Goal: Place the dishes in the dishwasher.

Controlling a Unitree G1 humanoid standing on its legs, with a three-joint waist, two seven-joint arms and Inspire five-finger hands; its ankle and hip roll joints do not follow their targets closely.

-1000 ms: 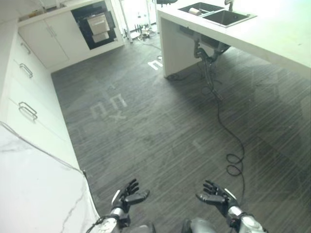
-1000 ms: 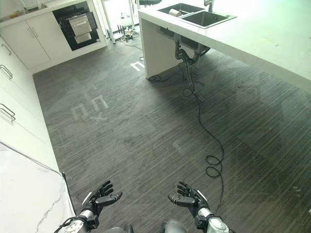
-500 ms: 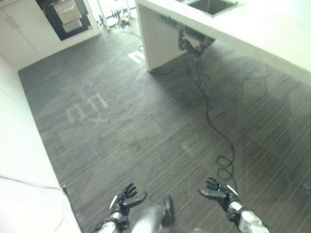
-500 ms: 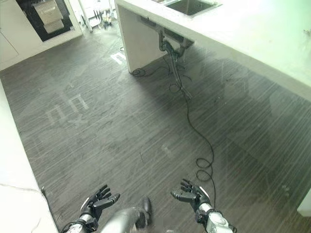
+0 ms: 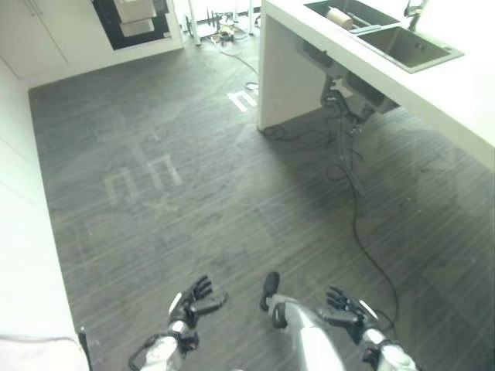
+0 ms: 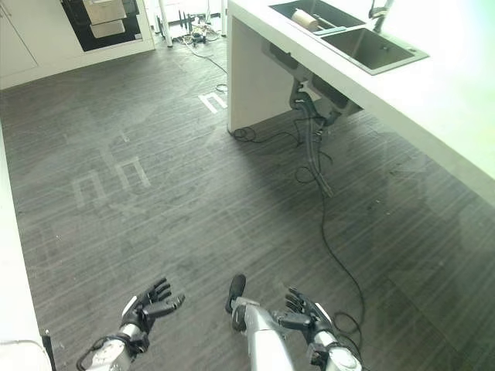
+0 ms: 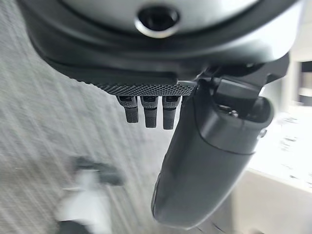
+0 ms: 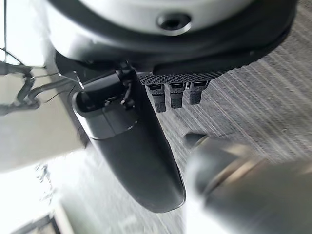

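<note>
1. My left hand (image 5: pixel 192 303) and right hand (image 5: pixel 346 312) hang over the dark striped floor (image 5: pixel 216 201), fingers spread loosely, holding nothing.
2. The white table (image 5: pixel 290 46) stands far ahead of my hands, its sink (image 5: pixel 406 46) set into the top.
3. A roll-shaped thing (image 5: pixel 338 17) lies in the sink's further basin; I cannot tell what it is.
4. Beyond the table's left end, a dark open appliance (image 5: pixel 133 17) sits in white cabinets (image 5: pixel 35 35).

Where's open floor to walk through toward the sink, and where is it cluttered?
Open: the dark floor between the white cabinets and the island. Crowded: under the sink, where a cable trails across the floor.
</note>
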